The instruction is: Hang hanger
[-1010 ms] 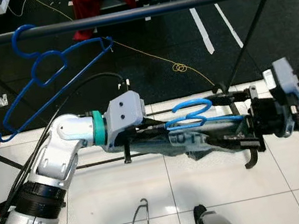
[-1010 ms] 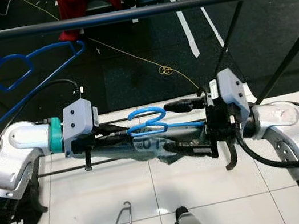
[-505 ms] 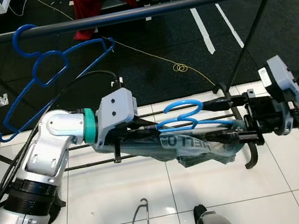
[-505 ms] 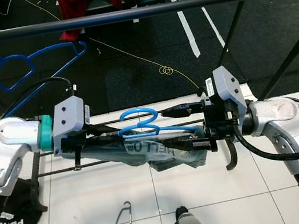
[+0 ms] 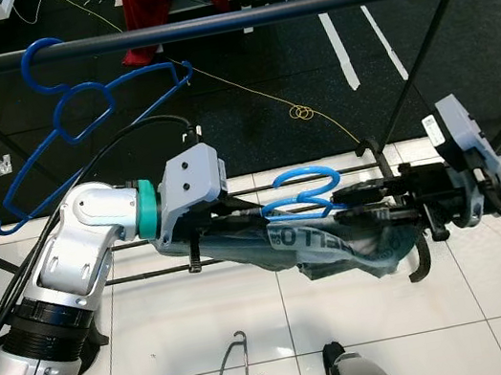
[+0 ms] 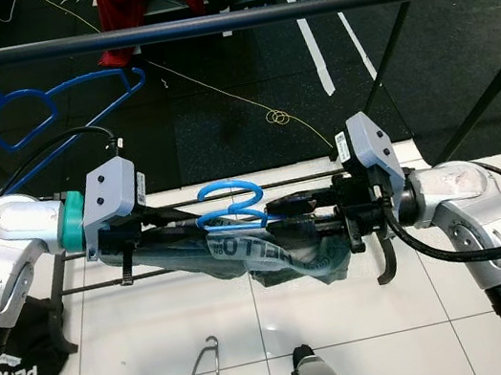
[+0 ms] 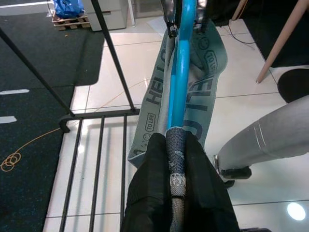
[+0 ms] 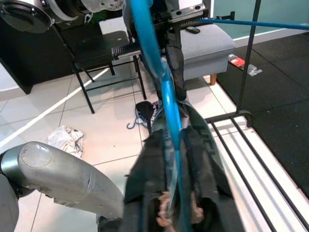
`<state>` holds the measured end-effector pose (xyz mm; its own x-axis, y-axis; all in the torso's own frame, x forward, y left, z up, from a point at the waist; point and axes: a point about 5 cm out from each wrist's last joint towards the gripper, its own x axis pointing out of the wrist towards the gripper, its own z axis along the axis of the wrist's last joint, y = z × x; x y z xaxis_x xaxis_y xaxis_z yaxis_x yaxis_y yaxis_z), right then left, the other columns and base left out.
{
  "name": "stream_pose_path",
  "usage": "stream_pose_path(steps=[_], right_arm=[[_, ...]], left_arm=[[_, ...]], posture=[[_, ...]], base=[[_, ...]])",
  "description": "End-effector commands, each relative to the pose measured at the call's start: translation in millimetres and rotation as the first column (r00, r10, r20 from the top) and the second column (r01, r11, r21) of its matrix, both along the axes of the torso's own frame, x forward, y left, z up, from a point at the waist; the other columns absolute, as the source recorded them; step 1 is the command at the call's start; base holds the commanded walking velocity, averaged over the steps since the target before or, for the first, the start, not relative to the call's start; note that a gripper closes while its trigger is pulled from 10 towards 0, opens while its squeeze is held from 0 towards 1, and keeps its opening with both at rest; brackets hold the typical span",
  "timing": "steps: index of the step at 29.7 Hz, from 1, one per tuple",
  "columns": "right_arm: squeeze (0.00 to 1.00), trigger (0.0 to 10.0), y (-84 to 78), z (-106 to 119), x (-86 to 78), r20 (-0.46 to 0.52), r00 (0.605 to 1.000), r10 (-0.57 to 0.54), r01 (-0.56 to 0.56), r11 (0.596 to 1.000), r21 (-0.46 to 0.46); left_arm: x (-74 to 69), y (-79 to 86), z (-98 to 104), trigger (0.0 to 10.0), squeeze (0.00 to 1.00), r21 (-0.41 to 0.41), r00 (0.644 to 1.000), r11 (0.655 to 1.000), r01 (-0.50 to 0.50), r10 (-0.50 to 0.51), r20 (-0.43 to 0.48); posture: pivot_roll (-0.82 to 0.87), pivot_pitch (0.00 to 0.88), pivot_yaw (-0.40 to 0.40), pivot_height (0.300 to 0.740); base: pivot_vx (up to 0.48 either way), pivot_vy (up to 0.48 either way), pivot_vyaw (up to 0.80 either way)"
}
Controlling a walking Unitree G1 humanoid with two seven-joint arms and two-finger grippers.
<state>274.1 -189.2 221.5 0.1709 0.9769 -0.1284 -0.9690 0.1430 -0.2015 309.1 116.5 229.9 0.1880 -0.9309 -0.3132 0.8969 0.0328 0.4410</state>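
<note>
Below rail (image 5: 296, 7), hanger (image 5: 306, 199) clamped between left tool (image 7: 176, 159), right tool (image 8: 176, 145)

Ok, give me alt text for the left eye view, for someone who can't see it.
Both tools, left and right, hold a light blue hanger draped with a grey-green garment below a black rail, where a dark blue hanger hangs.
</note>
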Motion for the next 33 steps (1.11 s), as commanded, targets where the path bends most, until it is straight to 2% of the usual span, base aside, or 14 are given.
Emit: stream_pose_path(steps=[1,7,12,17,18,19,20,21,22,24,25,27,30,33], right_arm=[[0.0,0.0,3.9,-6,-2.3,-0.027,0.999,0.029,-0.029,1.0,-0.01],[0.0,0.0,4.0,-6,-2.4,-0.024,1.0,0.019,-0.019,1.0,-0.002],[0.0,0.0,1.4,-10,-5.1,-0.014,1.0,0.001,-0.001,1.0,-0.017],[0.0,0.0,-0.5,-11,-4.2,0.012,1.0,-0.029,0.03,0.999,-0.041],[0.0,4.7,-1.6,-12,-3.8,0.03,0.999,-0.043,0.045,0.997,-0.057],[0.0,10.0,-2.1,-11,-3.4,0.056,0.997,-0.051,0.054,0.997,-0.057],[0.0,10.0,-2.1,-11,-3.4,0.056,0.997,-0.051,0.054,0.997,-0.057],[0.61,10.0,-2.5,-12,-3.8,0.073,0.996,-0.055,0.059,0.996,-0.06],[0.69,10.0,-2.6,-13,-4.3,0.082,0.995,-0.06,0.065,0.996,-0.061],[0.69,10.0,-2.6,-13,-4.3,0.082,0.995,-0.06,0.065,0.996,-0.061],[1.0,10.0,-3.5,-12,-4.5,0.093,0.993,-0.068,0.073,0.996,-0.056],[1.0,10.0,-3.5,-12,-4.5,0.093,0.993,-0.068,0.073,0.996,-0.056],[1.0,10.0,-5.5,-3,-2.2,0.135,0.985,-0.104,0.104,0.995,0.012],[1.0,10.0,-5.5,0,-1.4,0.145,0.983,-0.115,0.112,0.993,0.032]], left_arm=[[-1.6,-2.1,3,0.0,0.0,-0.011,1.0,1.0,0.009,-0.009,0.009],[-2.1,-4.1,4,0.0,0.0,-0.016,1.0,1.0,0.012,-0.012,0.005],[-4.1,-12.7,-1,0.0,0.0,-0.059,1.0,0.998,-0.005,0.005,0.002],[-2.2,-13.3,-3,0.0,0.0,-0.074,1.0,0.997,-0.02,0.02,0.004],[-0.3,-12.7,-4,0.0,0.0,-0.079,1.0,0.997,-0.025,0.025,0.005],[1.7,-12.2,-3,0.0,0.0,-0.082,1.0,0.996,-0.028,0.029,0.008],[1.7,-12.2,-3,0.0,0.0,-0.082,1.0,0.996,-0.028,0.029,0.008],[3.7,-12.3,-3,0.0,0.0,-0.085,0.999,0.996,-0.03,0.031,0.013],[5.2,-12.5,-4,0.0,0.0,-0.088,0.999,0.996,-0.031,0.032,0.016],[5.2,-12.5,-4,0.0,0.0,-0.088,0.999,0.996,-0.031,0.032,0.016],[6.5,-13.5,-3,0.0,0.0,-0.094,0.999,0.995,-0.03,0.033,0.025],[6.5,-13.5,-3,0.0,0.0,-0.094,0.999,0.995,-0.03,0.033,0.025],[9.9,-17.2,4,0.0,0.0,-0.144,0.998,0.989,-0.034,0.041,0.049],[10.1,-17.7,5,0.0,0.0,-0.157,0.998,0.987,-0.035,0.044,0.051]], posture=[[-0.04,0.156,0.084,0.74],[-0.05,0.151,0.071,0.74],[-0.07,0.117,0.059,0.74],[-0.08,0.11,0.064,0.74],[-0.08,0.101,0.074,0.74],[-0.09,0.098,0.082,0.74],[-0.09,0.098,0.082,0.74],[-0.09,0.092,0.092,0.74],[-0.1,0.085,0.107,0.74],[-0.1,0.085,0.107,0.74],[-0.1,0.083,0.113,0.74],[-0.1,0.083,0.113,0.74],[-0.11,0.076,0.13,0.74],[-0.11,0.076,0.13,0.74]], base=[[0.0,0.0,0.0],[0.0,0.0,0.0],[0.0,0.0,0.0],[0.0,0.0,0.0],[0.0,0.0,0.0],[0.0,0.0,0.0],[0.0,0.0,0.0],[0.0,0.0,0.0],[0.0,0.0,0.0],[0.0,0.0,0.0],[0.0,0.0,0.0],[0.0,0.0,0.0],[0.0,0.0,0.0],[0.0,0.0,0.0]])
